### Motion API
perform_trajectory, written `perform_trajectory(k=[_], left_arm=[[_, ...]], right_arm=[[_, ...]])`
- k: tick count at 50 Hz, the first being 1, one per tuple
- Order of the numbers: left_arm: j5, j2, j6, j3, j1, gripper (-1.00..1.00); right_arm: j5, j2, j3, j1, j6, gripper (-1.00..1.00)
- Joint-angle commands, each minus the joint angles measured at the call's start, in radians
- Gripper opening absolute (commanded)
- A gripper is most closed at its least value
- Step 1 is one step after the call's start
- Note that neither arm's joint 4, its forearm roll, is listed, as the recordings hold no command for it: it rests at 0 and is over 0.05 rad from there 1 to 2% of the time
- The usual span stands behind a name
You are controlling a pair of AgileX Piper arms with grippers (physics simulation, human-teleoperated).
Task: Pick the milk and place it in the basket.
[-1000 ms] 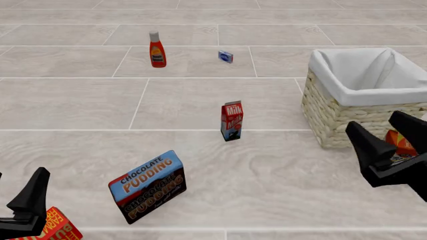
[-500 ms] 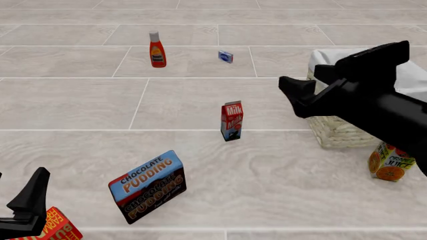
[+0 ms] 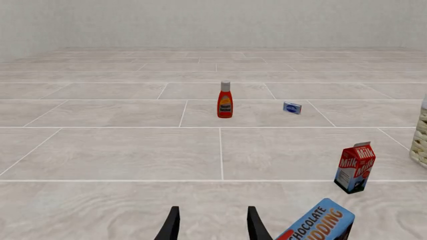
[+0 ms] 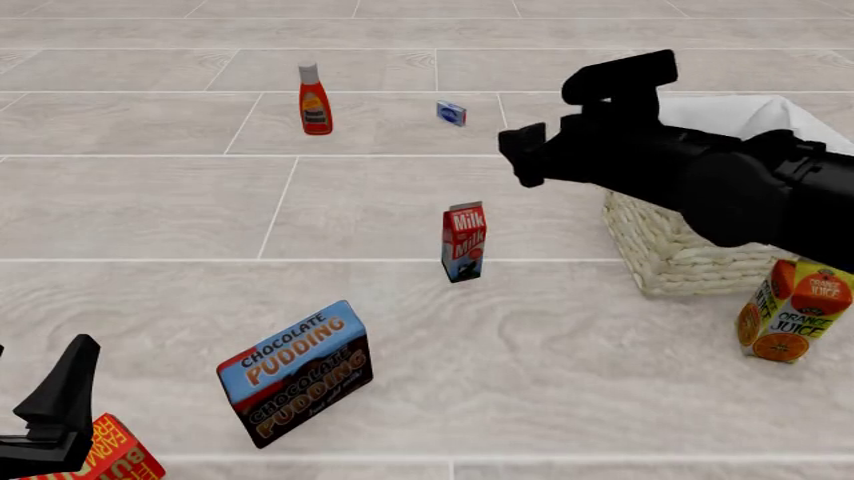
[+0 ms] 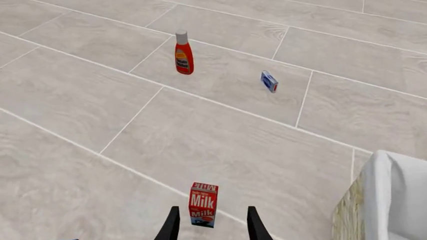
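The milk (image 4: pixel 463 241) is a small red carton standing upright on the tiled floor in the middle of the front view. It also shows in the left wrist view (image 3: pixel 355 167) and the right wrist view (image 5: pixel 203 204). The basket (image 4: pixel 663 252), wicker with a white lining, stands to its right, partly hidden by my right arm. My right gripper (image 4: pixel 523 152) hangs high, up and right of the milk, open and holding nothing; its fingers (image 5: pixel 172 225) frame the carton from well above. My left gripper (image 4: pixel 34 400) sits open at the near left corner, far from the milk, its fingers (image 3: pixel 172 225) empty.
A red ketchup bottle (image 4: pixel 314 100) and a small blue box (image 4: pixel 451 113) stand at the far side. A chocolate pudding box (image 4: pixel 295 372) leans near the front left. An orange juice carton (image 4: pixel 790 315) stands in front of the basket. A red box (image 4: pixel 120 455) lies by my left gripper.
My right arm rose from the near right and swung left and forward across the basket toward the milk, uncovering the orange juice carton. The left arm and the objects stayed put.
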Motion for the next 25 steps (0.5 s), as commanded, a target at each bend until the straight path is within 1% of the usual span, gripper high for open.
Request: perform_trajectory(k=[1, 11, 25], left_arm=[[0.0, 0.0, 0.0, 0.0, 0.0, 1.0], [0.0, 0.0, 0.0, 0.0, 0.0, 1.0], [0.0, 0.0, 0.0, 0.0, 0.0, 1.0]], right_arm=[[-0.002, 0.153, -0.087, -0.002, 0.024, 1.0], [-0.027, 0.239, -0.115, 0.01, 0.055, 1.0], [-0.05, 0.331, -0.156, 0.013, 0.08, 1.0]])
